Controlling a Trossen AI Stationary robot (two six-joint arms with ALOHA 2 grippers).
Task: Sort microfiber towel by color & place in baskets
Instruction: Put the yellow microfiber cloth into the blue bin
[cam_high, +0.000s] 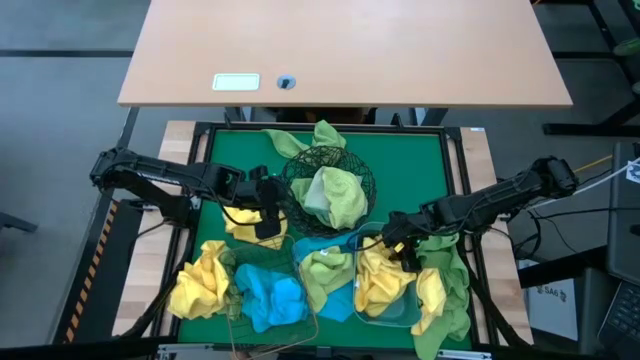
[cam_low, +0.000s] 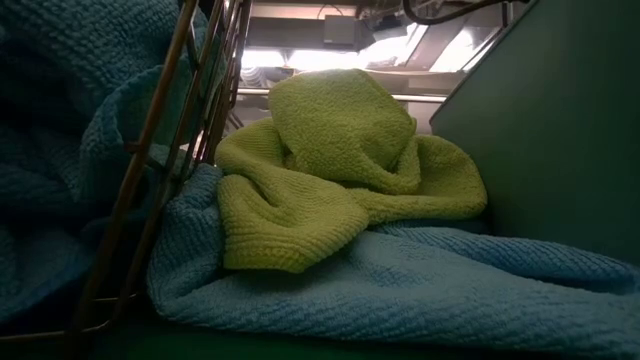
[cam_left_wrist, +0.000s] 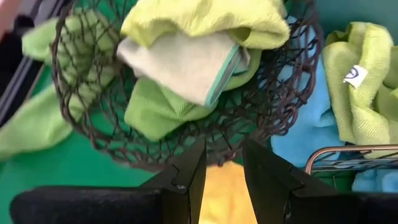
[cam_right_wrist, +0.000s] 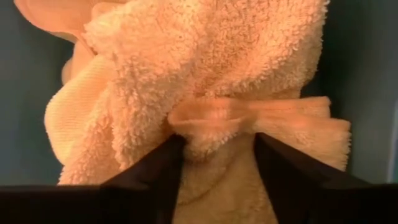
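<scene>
My right gripper (cam_high: 403, 255) hangs open over the translucent tub (cam_high: 385, 318), which holds yellow towels (cam_high: 378, 282). A bunched fold of one yellow towel (cam_right_wrist: 211, 118) stands between its fingers. My left gripper (cam_high: 268, 222) is open with nothing between its fingers (cam_left_wrist: 222, 152). It hovers over a yellow towel (cam_left_wrist: 221, 199) on the mat, just left of the black mesh bowl (cam_left_wrist: 81, 118). That bowl holds light green towels (cam_high: 335, 195). The copper wire basket (cam_left_wrist: 348, 151) at the near left holds blue towels (cam_high: 272, 295). My right gripper points down at the yellow towel, with the fold (cam_right_wrist: 214, 134) filling the gap between its two fingers. The towel lies on the other yellow towels in the tub. Whether the fingers touch the fold, I cannot tell.
A green towel (cam_low: 340, 170) lies on a blue one (cam_low: 400, 290) between basket and tub. Another yellow towel (cam_high: 200, 285) lies at the mat's near left, a green one (cam_high: 315, 135) behind the bowl. Green and yellow towels (cam_high: 445, 290) spill at the tub's right.
</scene>
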